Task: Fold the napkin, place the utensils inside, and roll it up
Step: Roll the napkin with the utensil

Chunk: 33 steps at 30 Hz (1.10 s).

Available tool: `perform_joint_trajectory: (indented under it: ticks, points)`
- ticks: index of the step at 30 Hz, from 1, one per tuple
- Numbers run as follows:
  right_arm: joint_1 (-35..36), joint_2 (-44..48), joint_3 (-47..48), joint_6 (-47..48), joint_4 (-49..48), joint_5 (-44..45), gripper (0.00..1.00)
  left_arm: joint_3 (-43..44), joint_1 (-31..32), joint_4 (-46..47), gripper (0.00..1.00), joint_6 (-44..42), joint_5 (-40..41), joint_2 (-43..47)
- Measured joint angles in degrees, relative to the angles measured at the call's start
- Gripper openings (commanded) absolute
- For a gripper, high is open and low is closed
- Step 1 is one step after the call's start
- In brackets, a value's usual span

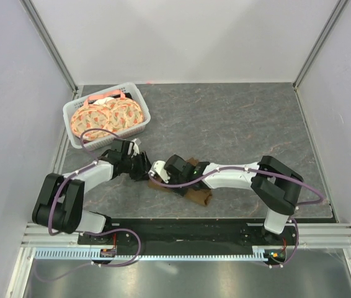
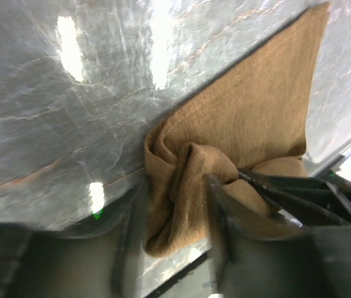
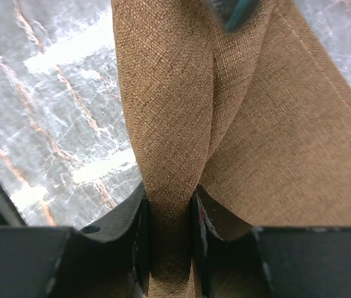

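The brown napkin (image 1: 199,195) lies rumpled near the table's front edge, mostly under my right arm. In the right wrist view a raised fold of the napkin (image 3: 175,112) runs down between the jaws of my right gripper (image 3: 169,202), which is shut on it. A dark, blurred fingertip of my left gripper shows at that view's top edge, over the cloth. My left gripper (image 2: 172,239) stands open and blurred, its jaws apart around a bunched end of the napkin (image 2: 188,180). In the top view the left gripper (image 1: 143,166) and the right gripper (image 1: 158,176) almost meet.
A white basket (image 1: 71,113) holding round orange-patterned plates (image 1: 107,118) stands at the back left. The dark marbled table top (image 1: 237,124) stretches behind and to the right. A black rail (image 1: 182,226) runs along the near edge by the arm bases.
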<state>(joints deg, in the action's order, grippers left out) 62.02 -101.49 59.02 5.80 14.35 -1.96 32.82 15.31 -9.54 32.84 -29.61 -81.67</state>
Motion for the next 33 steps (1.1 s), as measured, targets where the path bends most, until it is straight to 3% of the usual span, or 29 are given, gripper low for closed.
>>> perform_joint_trajectory:
  ticks: [3, 10, 21, 27, 32, 33]
  points:
    - [-3.08, -0.35, 0.07, 0.07, -0.11, -7.08, 0.23, -0.07, -0.02, -1.18, 0.70, -0.11, 3.41, 5.07]
    - [-12.76, -4.90, 2.21, -0.74, -0.17, -30.14, 0.21, -2.89, -0.02, -0.74, 0.71, -0.09, 11.87, 15.93]
    - [-22.51, -18.53, 8.39, -2.45, 3.23, -60.15, 0.20, -11.87, -0.02, 8.28, 0.69, -0.09, 10.01, 22.27]
    - [-24.74, -24.15, 12.04, -1.14, 9.73, -67.69, 0.20, -13.97, 0.00, 16.74, 0.62, -0.09, 6.29, 20.59]
    - [-25.40, -25.81, 13.57, 1.40, 14.38, -69.53, 0.21, -14.99, 0.00, 22.64, 0.45, -0.11, 2.73, 14.19]
    - [-25.42, -25.83, 13.64, 1.77, 14.95, -69.53, 0.21, -14.99, 0.00, 23.58, 0.37, -0.13, 2.05, 12.68]
